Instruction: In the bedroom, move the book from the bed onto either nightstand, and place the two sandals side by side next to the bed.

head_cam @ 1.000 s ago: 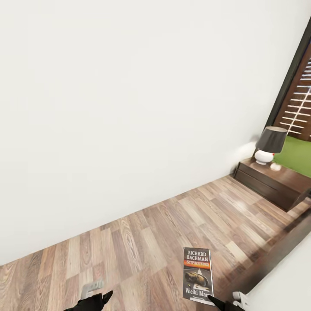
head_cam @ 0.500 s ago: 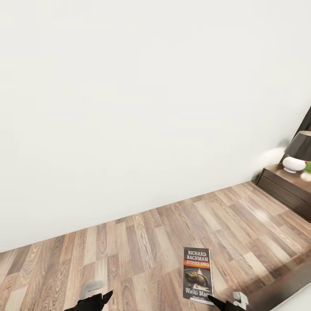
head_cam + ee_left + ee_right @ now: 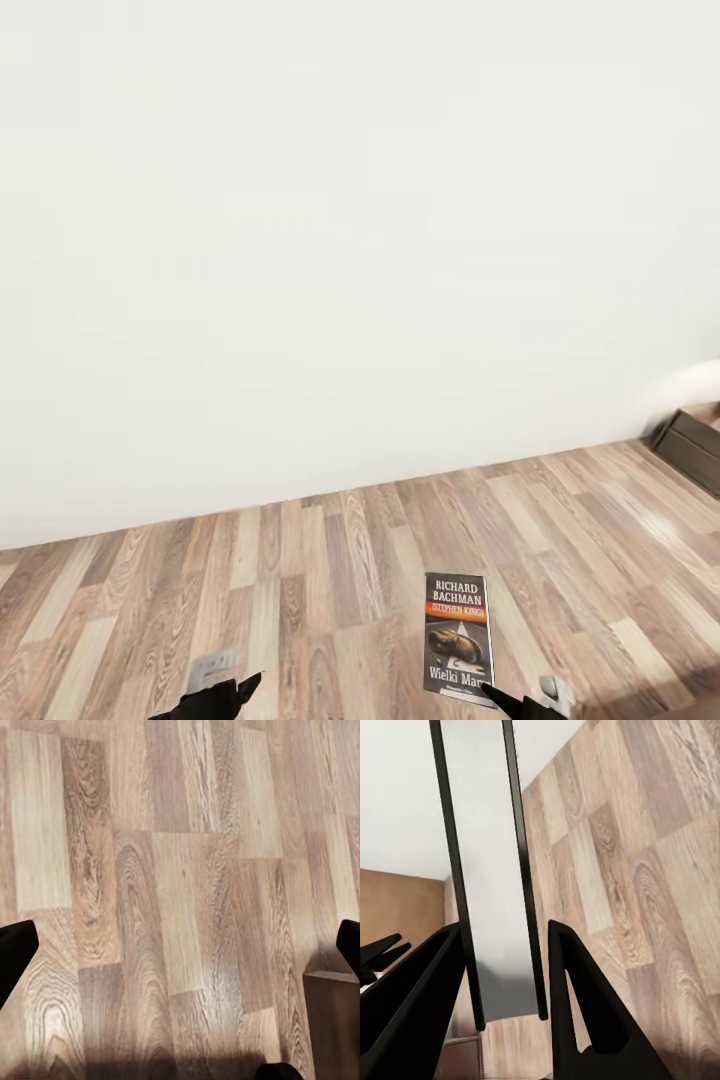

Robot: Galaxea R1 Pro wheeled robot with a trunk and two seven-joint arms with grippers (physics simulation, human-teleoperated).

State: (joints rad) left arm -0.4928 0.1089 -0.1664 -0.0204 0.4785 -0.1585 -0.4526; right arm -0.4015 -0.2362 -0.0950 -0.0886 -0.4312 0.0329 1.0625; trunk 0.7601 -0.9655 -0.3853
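Note:
The book (image 3: 458, 638), a thin paperback with an orange band reading "STEPHEN KING", hangs upright over the wood floor at the bottom of the head view. My right gripper (image 3: 505, 700) is shut on its lower corner. In the right wrist view the book (image 3: 491, 870) stands edge-on between the two black fingers (image 3: 577, 1020). My left gripper (image 3: 225, 695) sits low on the left; its wrist view shows the left gripper (image 3: 180, 945) open, fingers wide apart over bare planks. A corner of the dark brown nightstand (image 3: 695, 445) shows at the right edge.
A plain white wall (image 3: 350, 250) stands close ahead, meeting the grey-brown plank floor (image 3: 300, 580). A dark brown wooden edge (image 3: 334, 1020) lies beside the left gripper. A brown wooden panel (image 3: 397, 907) shows behind the right gripper.
The whole head view has swung left: the window, the lamp and most of the nightstand slid out at the right. The book and both grippers keep their places in the picture.

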